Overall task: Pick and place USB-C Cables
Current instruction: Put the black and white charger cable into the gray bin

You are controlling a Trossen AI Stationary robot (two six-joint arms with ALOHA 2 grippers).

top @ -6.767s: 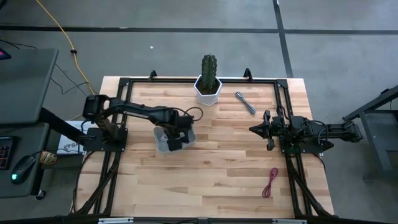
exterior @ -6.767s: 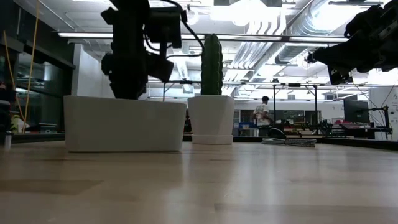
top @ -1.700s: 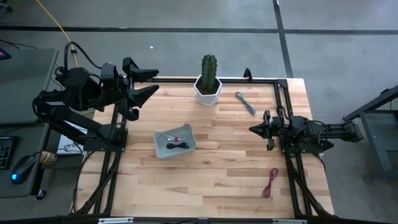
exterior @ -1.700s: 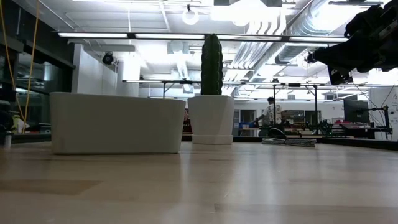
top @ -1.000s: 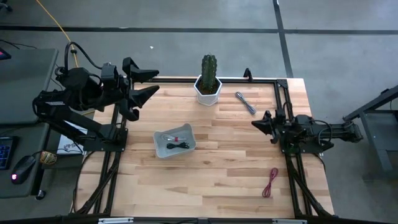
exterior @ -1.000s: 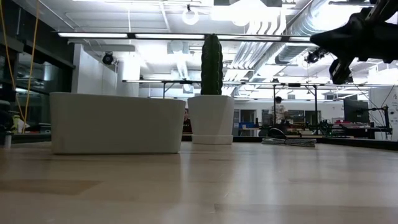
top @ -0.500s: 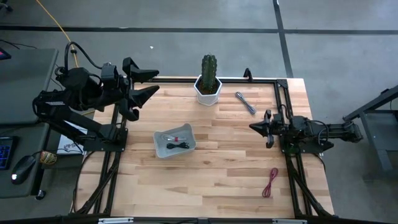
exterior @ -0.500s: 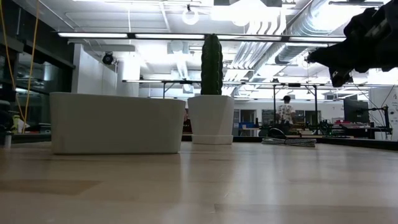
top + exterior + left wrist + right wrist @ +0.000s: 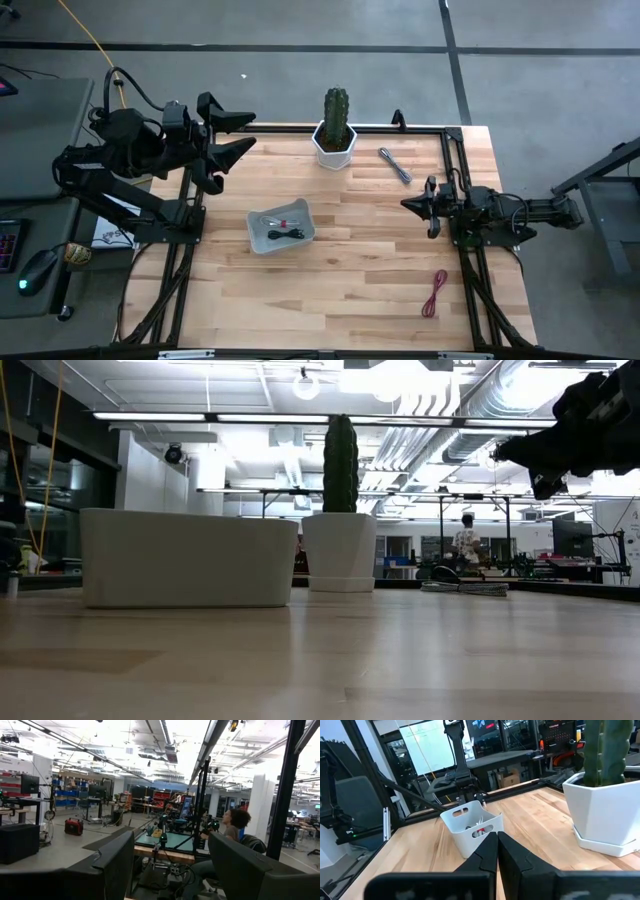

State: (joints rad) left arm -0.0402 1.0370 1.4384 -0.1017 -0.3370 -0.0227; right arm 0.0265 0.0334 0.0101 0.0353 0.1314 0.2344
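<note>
Jaws of the left gripper (image 9: 228, 137) stand wide apart and empty, raised over the far left corner of the desk (image 9: 340, 290), pointing across it; its wrist view looks out past the two dark fingers (image 9: 118, 865) into the room, where a seated person (image 9: 235, 824) shows. On the other side, the right gripper (image 9: 407, 207) has its jaws pressed together with nothing between them, hovering near the right edge of the desk and aimed toward the middle. A small white bin (image 9: 281, 227) sits left of centre; inside it lie a black cable (image 9: 290, 235) and a white cable with red (image 9: 278, 219), though the wrist view of the right arm shows only a glimpse of them through the cut-outs in the bin's wall (image 9: 471, 824). The grey cable (image 9: 394, 164) lies on the wood at the far side, just right of the potted cactus (image 9: 336, 127). The dark red cable (image 9: 435, 293) lies well apart from the rest, near the front right corner. A yellow cord (image 9: 95, 45) runs across the floor beyond the desk.
</note>
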